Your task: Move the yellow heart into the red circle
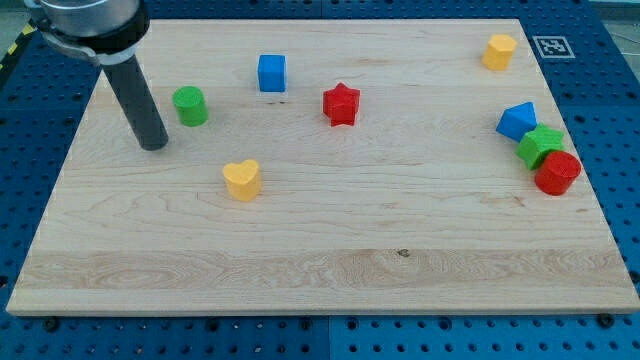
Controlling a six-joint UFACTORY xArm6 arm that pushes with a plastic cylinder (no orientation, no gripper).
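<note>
The yellow heart (241, 180) lies on the wooden board (320, 260), left of the middle. The red circle (557, 172) sits at the view's right edge, touching a green block (541, 146) just above it. My tip (153, 145) rests on the board at the view's left, up and to the left of the yellow heart and well apart from it. The tip stands just left of and below a green cylinder (189, 105), not touching it.
A blue cube (271, 73) and a red star (341, 103) lie toward the view's top middle. A yellow hexagonal block (499, 50) is at the top right. A blue block (517, 120) touches the green block on the right.
</note>
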